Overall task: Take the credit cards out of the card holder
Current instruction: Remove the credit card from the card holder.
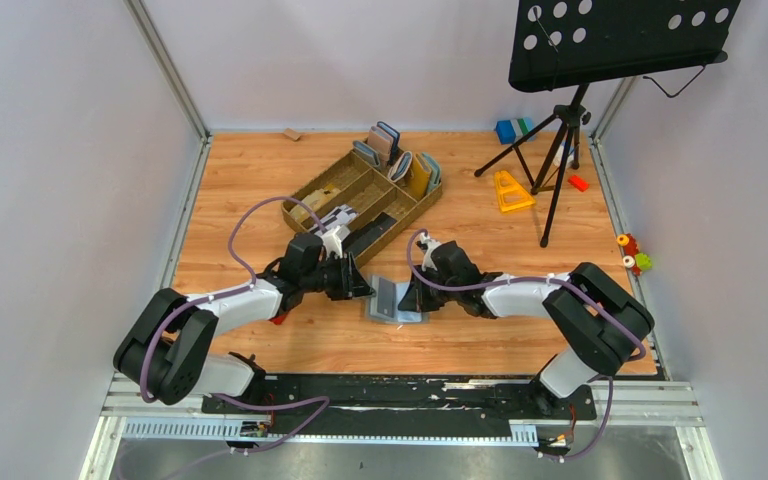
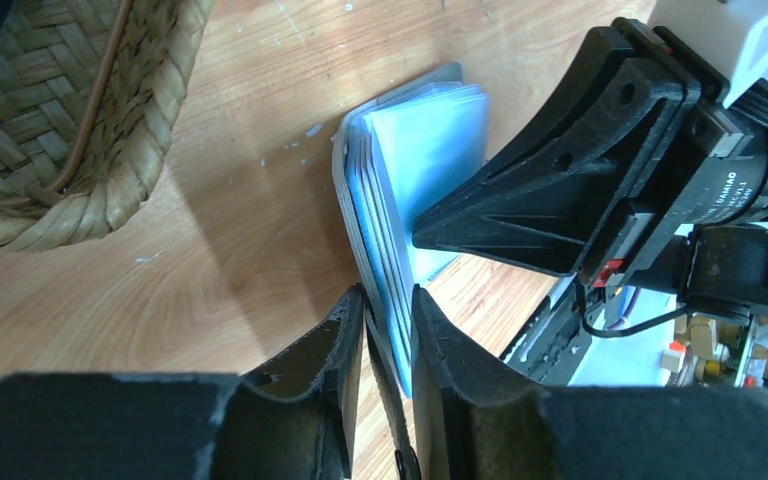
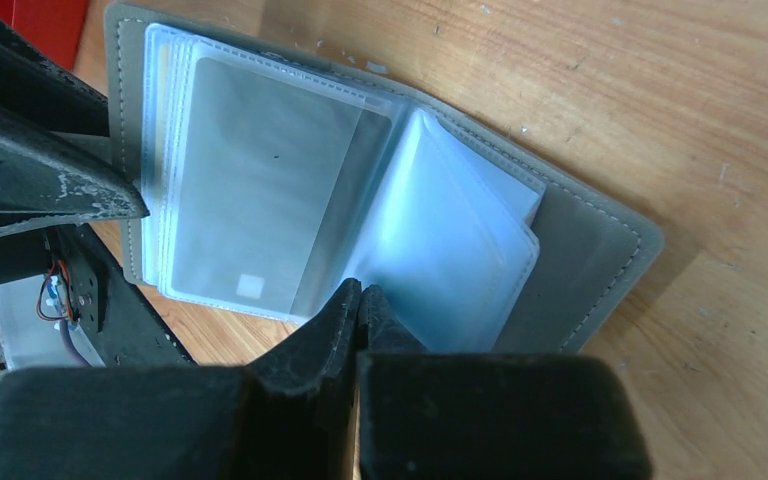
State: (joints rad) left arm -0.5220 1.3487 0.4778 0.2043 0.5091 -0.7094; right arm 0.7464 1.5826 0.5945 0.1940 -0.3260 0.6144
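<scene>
You are at the opening stage of the extraction. The flat grey bi-fold card holder [image 1: 390,300] with pale blue clear plastic sleeves [image 3: 440,240] lies spread open on the light wooden table [image 1: 240,180], between your two arms and toward the near side, and no card is out of it yet. Your left gripper [image 2: 388,325] straddles one edge of the card holder, jaws a little apart with the grey cover and a few sleeves between them. You cannot tell from these views whether they press it or merely bracket it. Your right gripper [image 3: 360,298] is clenched tight, its tips meeting at the lower edge of the sleeves close to the spine. Whether a thin sleeve is caught between them does not show. A pale grey card [image 3: 260,190] shows through the front sleeve. As I judge it, the next move calls for the left side to pin the cover firmly. The right tips should then part, find the card's exposed edge at the sleeve mouth, grip the card alone and draw it out along the slot rather than drag the whole card holder.
</scene>
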